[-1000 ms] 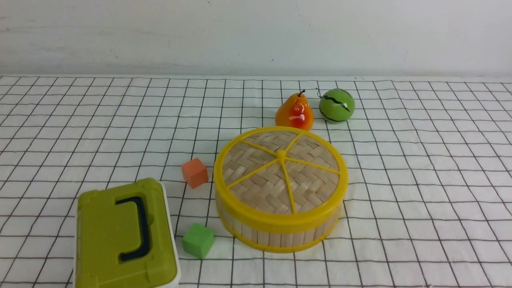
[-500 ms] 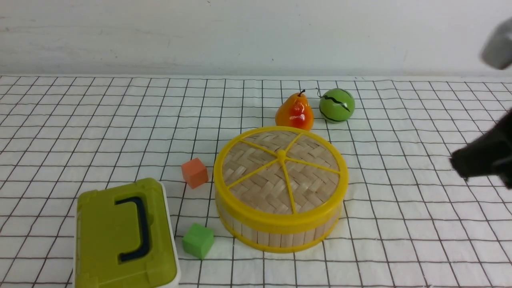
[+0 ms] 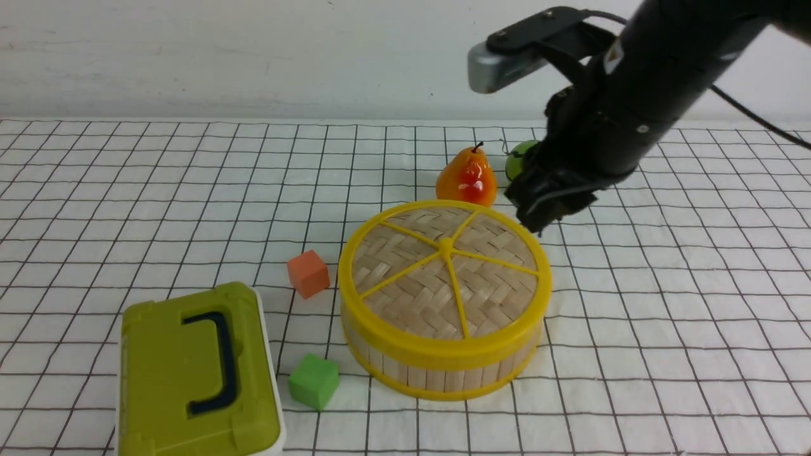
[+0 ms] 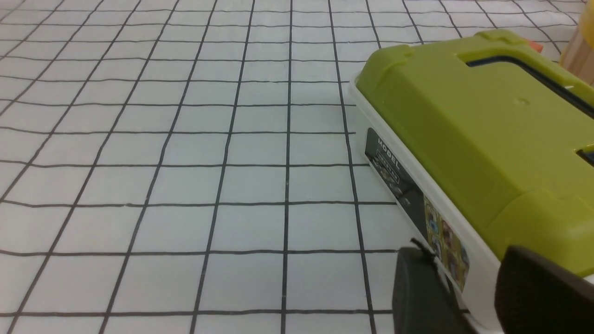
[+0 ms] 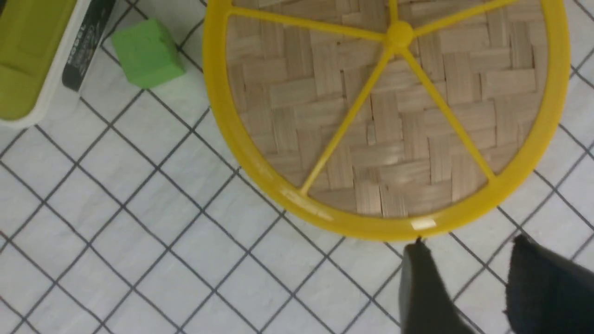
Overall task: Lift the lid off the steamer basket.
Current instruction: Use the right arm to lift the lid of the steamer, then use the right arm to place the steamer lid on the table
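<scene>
Front looks forward; right wrist (overhead, nearer) shares lid (image 3: 443, 272).

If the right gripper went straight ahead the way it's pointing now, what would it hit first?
Likely the lid, at its yellow rim on the far right side; the open right gripper sits just short of it, though its height is unclear.

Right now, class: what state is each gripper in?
Left gripper: open, holding nothing.
Right gripper: open, empty, near the lid.
</scene>
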### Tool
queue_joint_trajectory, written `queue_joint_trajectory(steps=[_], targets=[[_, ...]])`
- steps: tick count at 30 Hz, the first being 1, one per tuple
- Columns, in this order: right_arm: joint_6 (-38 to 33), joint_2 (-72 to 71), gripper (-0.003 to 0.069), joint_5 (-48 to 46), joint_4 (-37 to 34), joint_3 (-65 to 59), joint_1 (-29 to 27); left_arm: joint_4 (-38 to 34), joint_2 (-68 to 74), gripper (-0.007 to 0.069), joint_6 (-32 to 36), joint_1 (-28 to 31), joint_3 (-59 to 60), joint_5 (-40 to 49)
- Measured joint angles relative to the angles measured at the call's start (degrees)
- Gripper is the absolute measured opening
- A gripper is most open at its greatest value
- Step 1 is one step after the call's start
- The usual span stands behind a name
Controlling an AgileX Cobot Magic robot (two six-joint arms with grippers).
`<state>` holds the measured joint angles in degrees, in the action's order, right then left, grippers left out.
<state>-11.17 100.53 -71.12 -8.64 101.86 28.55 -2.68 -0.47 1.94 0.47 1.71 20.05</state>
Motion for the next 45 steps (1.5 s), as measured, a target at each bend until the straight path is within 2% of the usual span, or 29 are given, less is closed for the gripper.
queue_joint_trajectory(steps=[5,12,19,26,30,34,41,45], targets=[[0.02,7.48,0.0417,2.35,-1.7,5.41,0.77,0.0,0.0,0.0239,0.0,0.0,0.0,0.0],[2.78,17.24,0.041,2.96,2.61,13.9,3.87,0.0,0.0,0.0239,0.0,0.0,0.0,0.0],[4.4,21.79,0.0384,3.24,4.82,16.1,4.02,0.0,0.0,0.0239,0.0,0.0,0.0,0.0],[6.48,23.7,0.0316,4.91,6.84,16.12,4.02,0.0,0.0,0.0239,0.0,0.0,0.0,0.0],[7.48,24.09,0.0242,5.71,7.3,16.17,4.02,0.0,0.0,0.0239,0.0,0.0,0.0,0.0],[7.53,24.12,0.0115,5.71,7.02,16.18,4.02,0.0,0.0,0.0239,0.0,0.0,0.0,0.0],[7.53,22.85,0.0105,3.75,7.15,17.25,4.02,0.0,0.0,0.0239,0.0,0.0,0.0,0.0],[7.46,14.22,0.0105,0.03,7.05,18.2,1.92,0.0,0.0,0.0239,0.0,0.0,0.0,0.0]])
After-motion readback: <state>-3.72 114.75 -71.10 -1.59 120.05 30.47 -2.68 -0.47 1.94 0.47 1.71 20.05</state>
